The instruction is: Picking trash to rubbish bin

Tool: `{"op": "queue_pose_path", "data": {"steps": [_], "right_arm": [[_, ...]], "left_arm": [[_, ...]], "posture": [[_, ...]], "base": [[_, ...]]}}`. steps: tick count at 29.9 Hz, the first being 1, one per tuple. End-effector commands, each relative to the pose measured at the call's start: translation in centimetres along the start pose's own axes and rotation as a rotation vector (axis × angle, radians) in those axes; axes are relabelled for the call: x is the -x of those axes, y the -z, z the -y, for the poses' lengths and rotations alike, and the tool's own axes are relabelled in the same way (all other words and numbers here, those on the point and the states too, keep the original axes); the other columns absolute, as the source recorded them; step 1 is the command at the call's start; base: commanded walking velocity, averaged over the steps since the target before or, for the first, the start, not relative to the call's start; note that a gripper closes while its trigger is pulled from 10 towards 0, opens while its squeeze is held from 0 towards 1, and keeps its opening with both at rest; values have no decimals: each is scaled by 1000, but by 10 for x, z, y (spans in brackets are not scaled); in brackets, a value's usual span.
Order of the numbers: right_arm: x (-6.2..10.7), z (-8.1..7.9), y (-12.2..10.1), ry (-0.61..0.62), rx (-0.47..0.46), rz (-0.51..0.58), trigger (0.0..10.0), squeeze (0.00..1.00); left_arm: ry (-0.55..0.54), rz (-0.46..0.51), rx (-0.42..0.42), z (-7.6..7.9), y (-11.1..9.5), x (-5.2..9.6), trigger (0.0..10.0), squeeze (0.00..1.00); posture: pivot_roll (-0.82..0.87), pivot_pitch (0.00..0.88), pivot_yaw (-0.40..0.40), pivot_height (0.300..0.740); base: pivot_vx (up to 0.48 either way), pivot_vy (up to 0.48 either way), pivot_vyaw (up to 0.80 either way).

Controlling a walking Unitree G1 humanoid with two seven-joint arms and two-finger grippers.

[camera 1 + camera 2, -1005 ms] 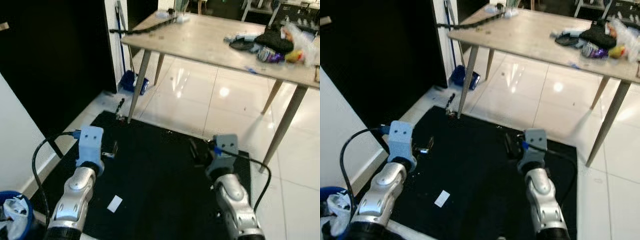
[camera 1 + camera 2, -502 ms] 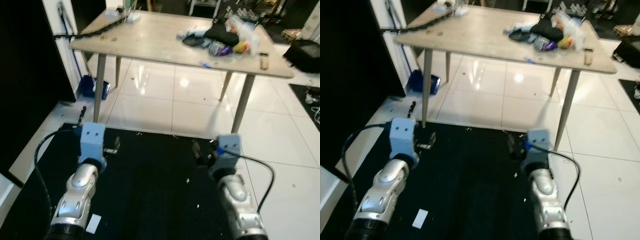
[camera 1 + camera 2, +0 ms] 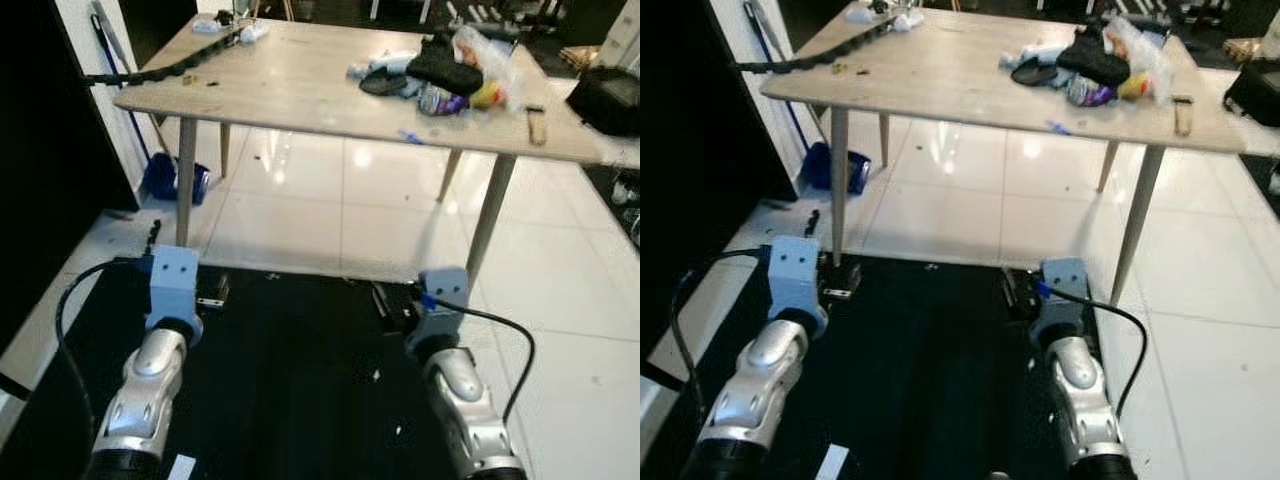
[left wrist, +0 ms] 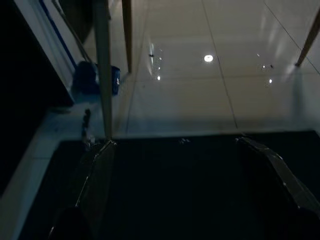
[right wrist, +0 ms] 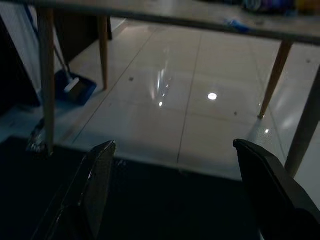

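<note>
One wooden table [image 3: 300, 85] on white tiles [image 3: 330, 215], black mat [image 3: 290, 380]

table [image 3: 300, 90] ahead | clutter [image 3: 450, 70] on its right part | mat [image 3: 300, 380] before it | dustpan [image 3: 165, 178] behind left leg

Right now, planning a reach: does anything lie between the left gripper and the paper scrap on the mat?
Nothing visible: only bare black mat separates the left gripper from the paper scrap beside its forearm.
</note>
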State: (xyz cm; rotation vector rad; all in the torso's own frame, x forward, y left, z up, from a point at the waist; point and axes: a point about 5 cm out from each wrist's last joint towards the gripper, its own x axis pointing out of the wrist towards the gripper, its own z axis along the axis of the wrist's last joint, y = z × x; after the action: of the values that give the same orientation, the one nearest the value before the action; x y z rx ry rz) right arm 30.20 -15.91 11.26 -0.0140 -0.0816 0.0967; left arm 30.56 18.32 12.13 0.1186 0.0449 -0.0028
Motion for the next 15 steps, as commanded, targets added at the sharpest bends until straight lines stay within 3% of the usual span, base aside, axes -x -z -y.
{"op": "queue_pose_path", "data": {"steps": [1, 15], "right_arm": [[2, -6, 5, -11, -17, -15, 10000, 0], [4, -1, 6, 24, -20, -19, 10000, 0]], "left_arm": [[-13, -21, -18, -5, 5, 3, 10000, 0], [-3, -23, -11, 0, 6, 2, 10000, 0]], "posture": [[-35, 122, -29, 740], [-49, 119, -29, 740]], "base": [[289, 0, 0], [288, 0, 0]]}}
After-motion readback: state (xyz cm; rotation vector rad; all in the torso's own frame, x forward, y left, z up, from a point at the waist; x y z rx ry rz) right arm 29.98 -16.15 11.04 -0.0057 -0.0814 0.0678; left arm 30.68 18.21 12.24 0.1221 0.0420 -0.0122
